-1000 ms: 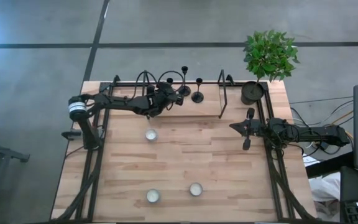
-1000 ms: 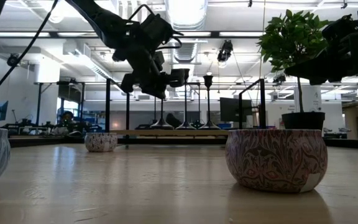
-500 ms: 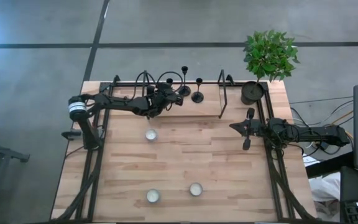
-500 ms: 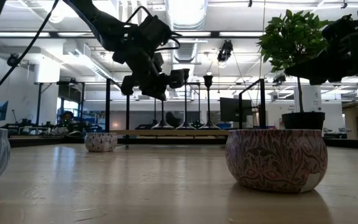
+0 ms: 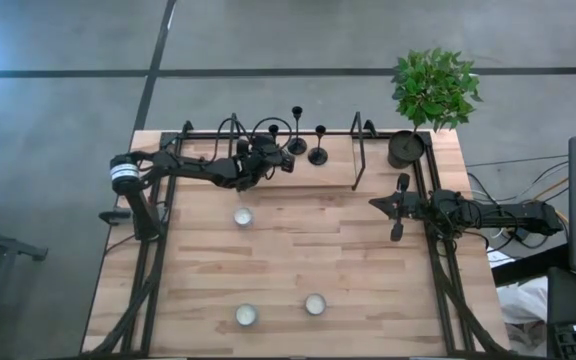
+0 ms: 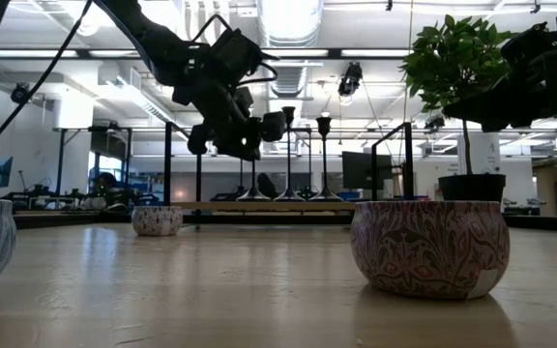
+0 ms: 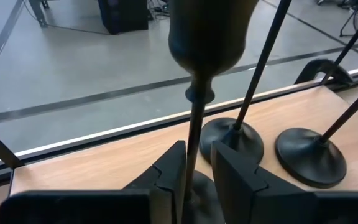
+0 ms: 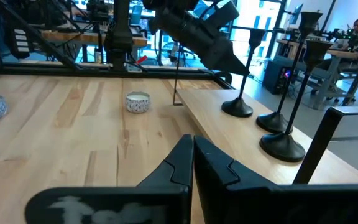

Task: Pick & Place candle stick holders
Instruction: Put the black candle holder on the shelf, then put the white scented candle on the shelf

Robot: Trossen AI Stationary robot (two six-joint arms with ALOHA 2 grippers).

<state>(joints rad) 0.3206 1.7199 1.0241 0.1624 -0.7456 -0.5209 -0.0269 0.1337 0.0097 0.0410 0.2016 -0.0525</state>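
1. Holder (image 7: 207,31) first: its thin stem sits right between your left gripper's (image 7: 197,155) fingers (image 7: 169,171), at the back of the table (image 5: 348,260), left of middle. The cup top rises above the fingertips, and the round base shows dark just below them.
2. Grip on that side looks released, but only barely. The stem touches 1 finger and there's a sliver of light between it and the other, so you're around it, not squeezing it.
3. I can't tell from these views whether the base is flat on the wood.
4. The other 2 holders (image 5: 297,145) (image 5: 318,156) stand upright just beside it, toward the plant side, close together, with their bases apart from each other.
5. Your right gripper (image 5: 378,204) waits near the table's right edge, well apart from the holders, with its fingers clenched together on nothing.
6. 3 small bowls (image 5: 243,216) (image 5: 246,315) (image 5: 315,304) sit on the table: 1 near your left gripper and 2 toward the front edge.
7. The plant (image 5: 433,85) in its dark pot (image 5: 405,150) stands at the back right corner.
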